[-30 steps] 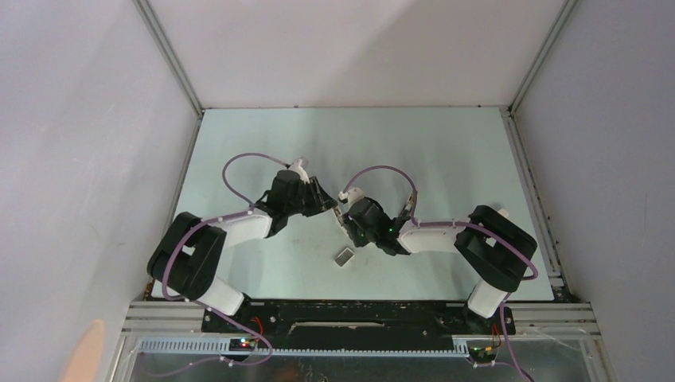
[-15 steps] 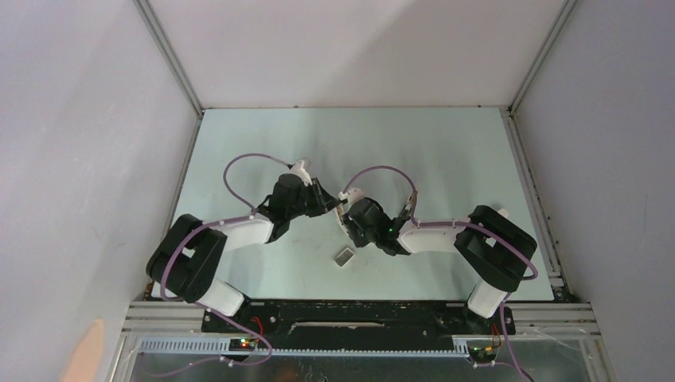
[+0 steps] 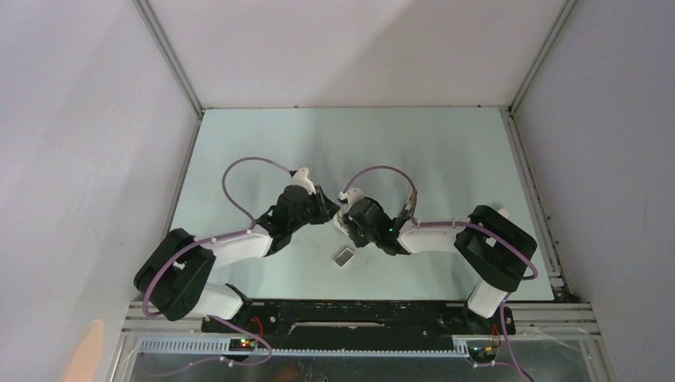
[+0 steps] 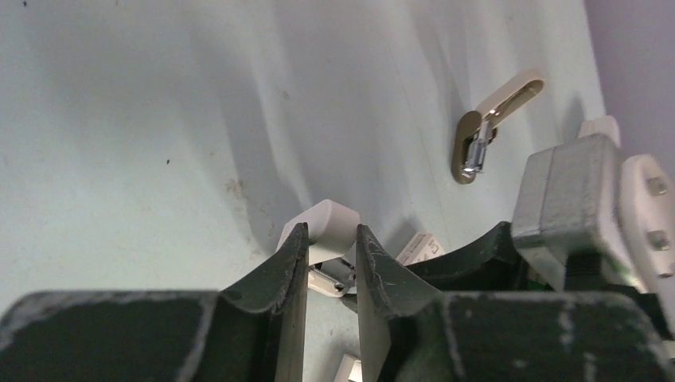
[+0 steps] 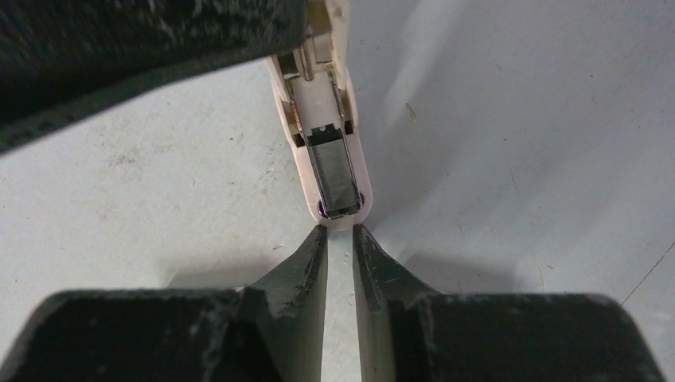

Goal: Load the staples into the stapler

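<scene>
Mid-bench, pale green table (image 3: 446,151) | my left gripper (image 4: 329,235) clamps cream plastic stapler (image 4: 333,220) | right gripper (image 5: 339,232), jaws almost together, empty, at its nose | flat grey staples tray (image 3: 344,255) toward near edge | dark grey strip (image 5: 334,179) in open channel | risk: my nudge could skew stapler, spill strip

The pale green surface (image 3: 414,143) is carrying a few small items and is showing scuffs, dark specks and fine debris across its face. A flat grey staples block (image 3: 344,255) with a pale rim is lying on it toward the near edge. The cream stapler (image 5: 328,151) is held opened just behind that block, with its channel facing up and a grey strip sitting at the nose. A beige elongated piece (image 4: 493,119) with a metal insert is lying farther off on bare surface. The corner of a white printed box (image 4: 420,248) is showing beside the stapler; how it is resting cannot be determined.
</scene>
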`<state>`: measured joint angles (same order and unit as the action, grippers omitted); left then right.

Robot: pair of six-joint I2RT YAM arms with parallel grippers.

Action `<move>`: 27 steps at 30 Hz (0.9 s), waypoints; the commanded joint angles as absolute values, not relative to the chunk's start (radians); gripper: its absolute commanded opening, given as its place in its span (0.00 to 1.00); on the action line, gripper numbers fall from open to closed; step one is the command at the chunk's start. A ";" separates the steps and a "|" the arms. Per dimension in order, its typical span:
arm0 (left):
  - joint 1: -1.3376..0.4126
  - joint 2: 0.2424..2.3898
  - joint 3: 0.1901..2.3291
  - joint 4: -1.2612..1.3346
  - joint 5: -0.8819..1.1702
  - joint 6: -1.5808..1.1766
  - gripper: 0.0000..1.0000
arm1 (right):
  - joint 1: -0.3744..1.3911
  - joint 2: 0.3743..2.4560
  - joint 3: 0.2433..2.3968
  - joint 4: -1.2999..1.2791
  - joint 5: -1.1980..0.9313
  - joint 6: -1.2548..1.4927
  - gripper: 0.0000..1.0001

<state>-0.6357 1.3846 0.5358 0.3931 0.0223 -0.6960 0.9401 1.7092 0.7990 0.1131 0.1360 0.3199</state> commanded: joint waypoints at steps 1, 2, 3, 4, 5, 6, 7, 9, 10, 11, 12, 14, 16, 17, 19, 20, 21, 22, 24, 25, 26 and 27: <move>-0.713 1.372 0.517 0.300 0.010 -0.686 0.19 | 0.938 1.736 0.800 0.175 0.112 0.310 0.19; -0.722 1.369 0.516 0.294 0.004 -0.684 0.19 | 0.938 1.735 0.799 0.176 0.110 0.311 0.19; -0.730 1.368 0.515 0.286 -0.019 -0.681 0.19 | 0.938 1.737 0.799 0.178 0.106 0.311 0.19; -0.741 1.367 0.517 0.277 -0.036 -0.675 0.19 | 0.939 1.737 0.799 0.180 0.101 0.312 0.19; -0.748 1.369 0.517 0.270 -0.046 -0.670 0.19 | 0.939 1.738 0.799 0.182 0.097 0.311 0.19; -0.756 1.370 0.516 0.266 -0.052 -0.668 0.19 | 0.937 1.739 0.799 0.185 0.094 0.311 0.19; -0.763 1.371 0.515 0.264 -0.053 -0.666 0.19 | 0.936 1.740 0.800 0.186 0.091 0.311 0.19; -0.778 1.373 0.515 0.265 -0.055 -0.662 0.19 | 0.936 1.742 0.799 0.191 0.085 0.311 0.19; -0.789 1.373 0.516 0.262 -0.060 -0.658 0.19 | 0.937 1.742 0.799 0.192 0.083 0.311 0.19; -0.799 1.373 0.520 0.257 -0.065 -0.653 0.20 | 0.935 1.743 0.799 0.193 0.082 0.311 0.19; -0.809 1.373 0.525 0.249 -0.069 -0.649 0.20 | 0.936 1.744 0.799 0.194 0.081 0.311 0.19; -0.827 1.370 0.532 0.233 -0.082 -0.646 0.21 | 0.936 1.743 0.799 0.195 0.081 0.311 0.19; -0.837 1.361 0.530 0.218 -0.088 -0.656 0.23 | 0.937 1.741 0.799 0.194 0.081 0.313 0.19; -0.842 1.354 0.526 0.216 -0.088 -0.664 0.23 | 0.936 1.740 0.799 0.193 0.081 0.313 0.19; -0.849 1.330 0.514 0.219 -0.088 -0.684 0.26 | 0.936 1.741 0.799 0.197 0.079 0.313 0.19; -0.850 1.321 0.509 0.220 -0.084 -0.694 0.28 | 0.936 1.742 0.799 0.199 0.077 0.314 0.19; -0.850 1.310 0.506 0.221 -0.081 -0.705 0.29 | 0.936 1.743 0.799 0.201 0.076 0.314 0.19; -0.851 1.299 0.502 0.221 -0.079 -0.715 0.30 | 0.937 1.744 0.799 0.201 0.074 0.314 0.19; -0.850 1.270 0.495 0.223 -0.078 -0.730 0.33 | 0.938 1.742 0.799 0.199 0.075 0.313 0.19; -0.850 1.256 0.492 0.223 -0.077 -0.737 0.34 | 0.938 1.739 0.799 0.197 0.077 0.314 0.19; -0.850 1.241 0.490 0.218 -0.079 -0.747 0.35 | 0.938 1.738 0.798 0.195 0.077 0.314 0.20; -0.851 1.221 0.489 0.210 -0.085 -0.752 0.36 | 0.941 1.735 0.799 0.192 0.079 0.314 0.20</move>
